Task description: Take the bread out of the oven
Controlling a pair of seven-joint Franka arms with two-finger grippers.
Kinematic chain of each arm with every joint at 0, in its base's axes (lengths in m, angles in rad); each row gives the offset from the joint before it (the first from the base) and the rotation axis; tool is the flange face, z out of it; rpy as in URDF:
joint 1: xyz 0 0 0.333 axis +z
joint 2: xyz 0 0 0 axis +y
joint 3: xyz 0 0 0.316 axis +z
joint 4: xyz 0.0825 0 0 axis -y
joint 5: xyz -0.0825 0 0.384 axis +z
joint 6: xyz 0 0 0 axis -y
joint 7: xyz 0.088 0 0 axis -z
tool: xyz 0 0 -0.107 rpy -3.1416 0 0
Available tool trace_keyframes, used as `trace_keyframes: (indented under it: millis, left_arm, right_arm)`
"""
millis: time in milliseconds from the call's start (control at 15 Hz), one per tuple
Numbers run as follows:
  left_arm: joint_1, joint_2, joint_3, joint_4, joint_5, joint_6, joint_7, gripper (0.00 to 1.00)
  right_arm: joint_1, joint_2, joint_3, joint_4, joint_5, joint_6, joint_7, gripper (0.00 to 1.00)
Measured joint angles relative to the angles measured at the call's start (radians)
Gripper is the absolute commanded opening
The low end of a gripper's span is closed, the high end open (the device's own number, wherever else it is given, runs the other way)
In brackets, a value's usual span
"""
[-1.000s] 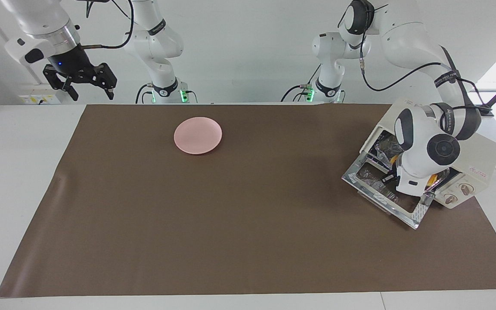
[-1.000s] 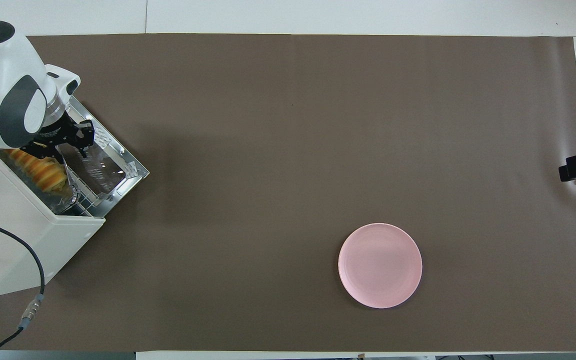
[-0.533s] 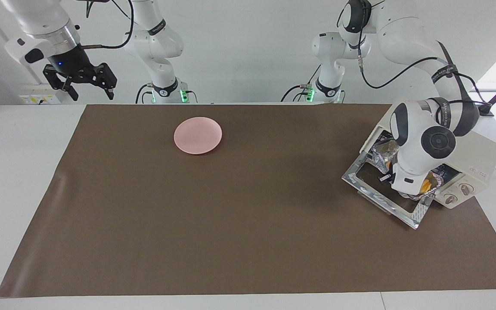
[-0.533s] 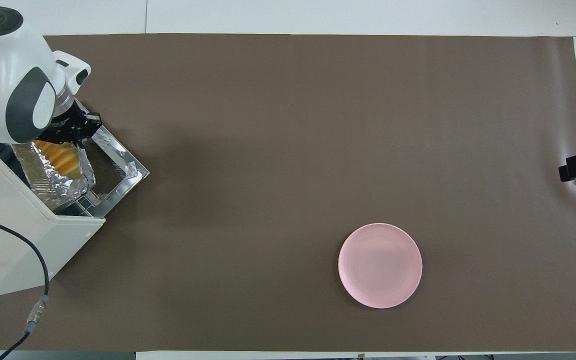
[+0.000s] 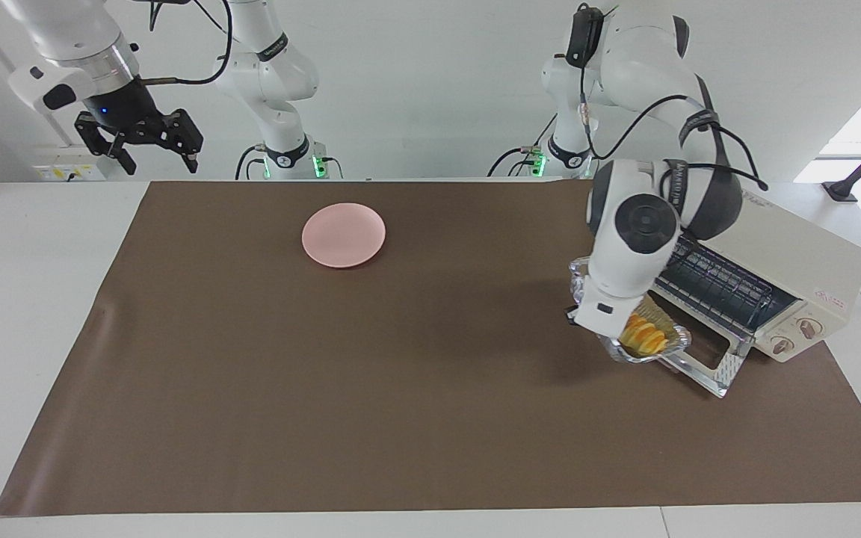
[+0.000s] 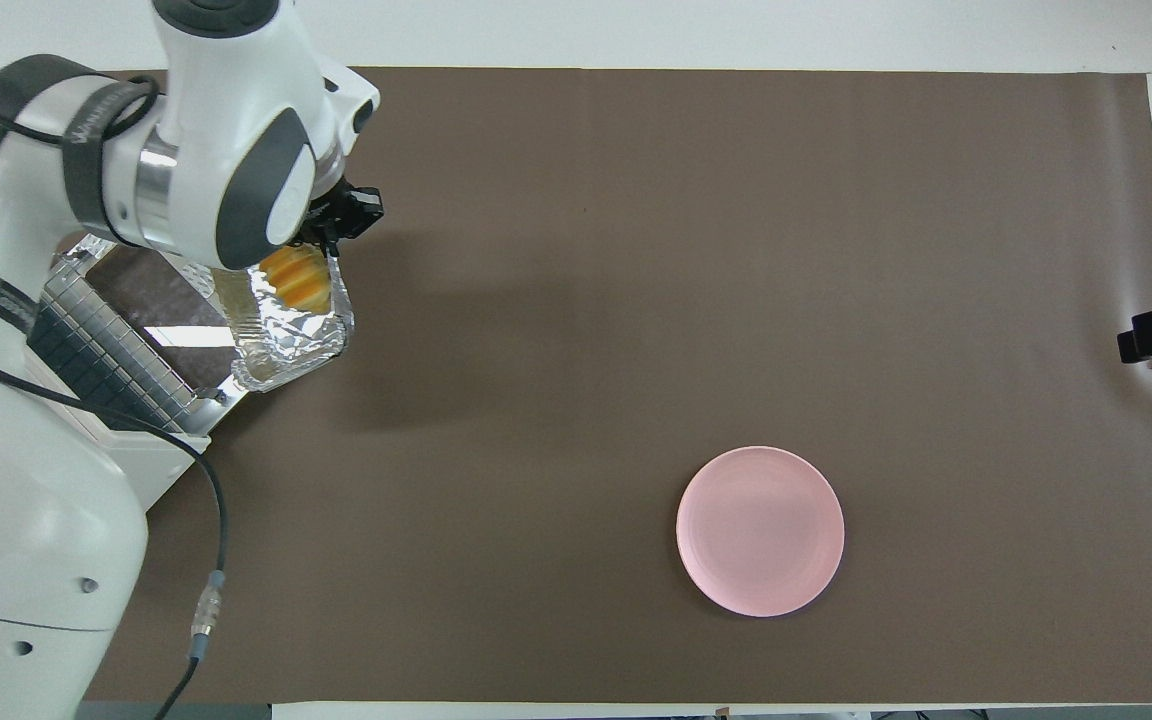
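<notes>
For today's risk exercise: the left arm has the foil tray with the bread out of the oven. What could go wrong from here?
1. The left pincer grips only the foil tray's thin rim; it may buckle and tip out the bread.
2. The tray hangs just over the oven's open door; it could snag there.

the bread [image 5: 643, 335], a small golden-yellow ridged loaf, lies in a crinkled foil tray [image 6: 288, 335] (partly hidden by the arm) held up over the lowered glass door of the cream-white oven [image 5: 789, 273], whose wire rack shows bare inside.
</notes>
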Motion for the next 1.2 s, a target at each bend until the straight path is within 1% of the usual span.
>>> trace_keyframes:
  millis: [200, 333, 467, 600, 667, 733, 800, 1067, 1200]
  left_arm:
    - [-0.138, 0.018, 0.0, 0.0, -0.035, 0.003, -0.012, 0.0]
    - [-0.21, 0.041, 0.0, 0.0, -0.05, 0.009, -0.015, 0.0]
    - [-0.265, 0.061, 0.001, -0.008, -0.065, 0.027, -0.016, 0.0]
    - [-0.3, 0.07, 0.002, -0.045, -0.066, 0.069, -0.016, 0.0]
    - [-0.309, 0.071, 0.002, -0.069, -0.066, 0.087, -0.016, 0.41]
    - [-0.311, 0.071, 0.002, -0.086, -0.067, 0.1, -0.016, 0.86]
    - [-0.309, 0.071, 0.006, -0.095, -0.069, 0.104, -0.016, 1.0]
    - [-0.299, 0.064, 0.023, -0.091, -0.071, 0.092, -0.017, 1.0]
    - [-0.275, 0.046, 0.041, -0.066, -0.086, 0.067, -0.024, 1.0]
  right_arm:
    - [-0.005, 0.0, -0.001, 0.0, 0.0, 0.0, 0.0, 1.0]
    - [-0.013, 0.0, -0.001, 0.0, 0.0, 0.0, 0.0, 1.0]
    - [-0.023, 0.0, -0.001, 0.0, 0.0, 0.0, 0.0, 1.0]
    - [-0.028, 0.0, -0.001, 0.0, 0.0, 0.0, 0.0, 1.0]
    - [-0.028, 0.0, -0.001, 0.0, 0.0, 0.0, 0.0, 1.0]
    - [-0.028, 0.0, -0.001, 0.0, 0.0, 0.0, 0.0, 1.0]
    - [-0.028, 0.0, -0.001, 0.0, 0.0, 0.0, 0.0, 1.0]
    - [-0.028, 0.0, -0.001, -0.001, 0.0, 0.0, 0.0, 1.0]
    - [-0.028, 0.0, -0.001, -0.001, 0.0, -0.001, 0.0, 1.0]
